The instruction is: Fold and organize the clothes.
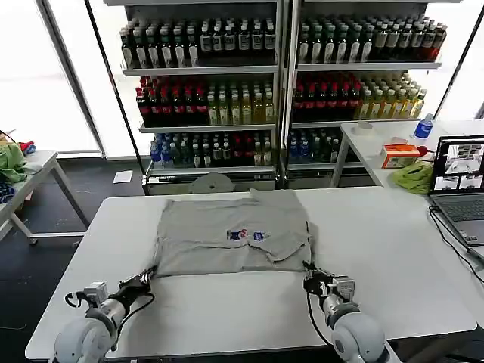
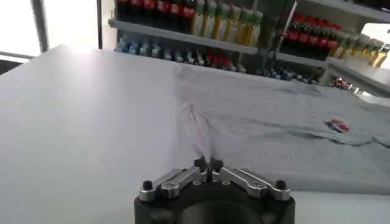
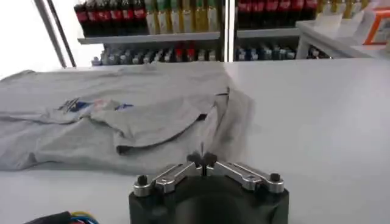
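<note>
White table [image 1: 227, 310] fills the lower half of the head view, with two shelving units of bottles [image 1: 280, 76] behind it. One grey shirt [image 1: 234, 238] is laid flat at the frame's centre. Two grippers are seen: the left gripper [image 1: 149, 274] at the shirt's lower-left corner, the right gripper [image 1: 308, 278] at its lower-right. Both are shown pinched closed on the hem in the wrist views, where a folded-over sleeve [image 3: 164, 125] is also revealed.

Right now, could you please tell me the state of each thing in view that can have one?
Grey shirt: partly folded, flat on the white table.
Left gripper: shut, pinching the shirt's near left corner.
Right gripper: shut, at the shirt's near right corner.
Laptop: open, screen lit.
</note>
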Controlling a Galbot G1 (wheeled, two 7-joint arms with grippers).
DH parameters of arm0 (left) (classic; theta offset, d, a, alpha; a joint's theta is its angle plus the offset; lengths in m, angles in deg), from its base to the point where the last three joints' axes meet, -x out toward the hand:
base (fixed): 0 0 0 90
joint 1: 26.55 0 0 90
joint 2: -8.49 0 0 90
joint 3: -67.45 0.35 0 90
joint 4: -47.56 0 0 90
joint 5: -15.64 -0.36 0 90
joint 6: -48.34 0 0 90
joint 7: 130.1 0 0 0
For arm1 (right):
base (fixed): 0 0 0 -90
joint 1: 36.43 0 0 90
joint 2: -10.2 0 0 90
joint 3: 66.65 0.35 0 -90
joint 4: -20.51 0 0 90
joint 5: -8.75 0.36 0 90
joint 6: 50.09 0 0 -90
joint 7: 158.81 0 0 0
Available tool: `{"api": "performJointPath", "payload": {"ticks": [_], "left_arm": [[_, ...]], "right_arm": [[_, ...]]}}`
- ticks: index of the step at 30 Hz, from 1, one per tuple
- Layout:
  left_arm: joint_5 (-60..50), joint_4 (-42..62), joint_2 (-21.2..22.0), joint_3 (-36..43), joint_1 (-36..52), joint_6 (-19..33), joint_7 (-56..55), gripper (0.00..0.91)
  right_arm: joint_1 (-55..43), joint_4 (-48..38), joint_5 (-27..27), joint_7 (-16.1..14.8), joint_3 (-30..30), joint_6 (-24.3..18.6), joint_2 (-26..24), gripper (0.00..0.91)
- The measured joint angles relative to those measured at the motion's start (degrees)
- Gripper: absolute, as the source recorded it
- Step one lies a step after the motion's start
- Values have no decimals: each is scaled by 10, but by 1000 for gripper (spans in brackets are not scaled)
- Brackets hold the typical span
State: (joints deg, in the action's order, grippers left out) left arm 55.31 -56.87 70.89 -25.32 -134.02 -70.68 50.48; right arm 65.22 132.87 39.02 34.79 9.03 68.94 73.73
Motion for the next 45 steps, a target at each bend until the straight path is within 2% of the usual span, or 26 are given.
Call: {"api": "performJointPath", "payload": {"ticks": [15, 27, 28, 29, 31, 45], "left_arm": [[-18, -119, 39, -82, -129, -29, -6, 20], [-36, -206, 61, -123, -229, -35, -7, 20], [-37, -211, 63, -124, -236, -35, -7, 20], [-39, -216, 65, -124, -243, -36, -6, 252], [-43, -227, 68, -126, -253, -37, -6, 907], [-65, -269, 66, -155, -293, -40, 12, 907]], "right_arm": [[125, 90, 5, -16, 50, -1, -63, 0], [239, 157, -2, -20, 102, -1, -82, 0], [247, 161, -4, -20, 104, -1, -83, 101], [252, 165, -5, -20, 105, 0, -83, 907], [261, 171, -6, -18, 108, 2, -82, 907], [280, 200, 20, -9, 131, 13, -78, 907]]}}
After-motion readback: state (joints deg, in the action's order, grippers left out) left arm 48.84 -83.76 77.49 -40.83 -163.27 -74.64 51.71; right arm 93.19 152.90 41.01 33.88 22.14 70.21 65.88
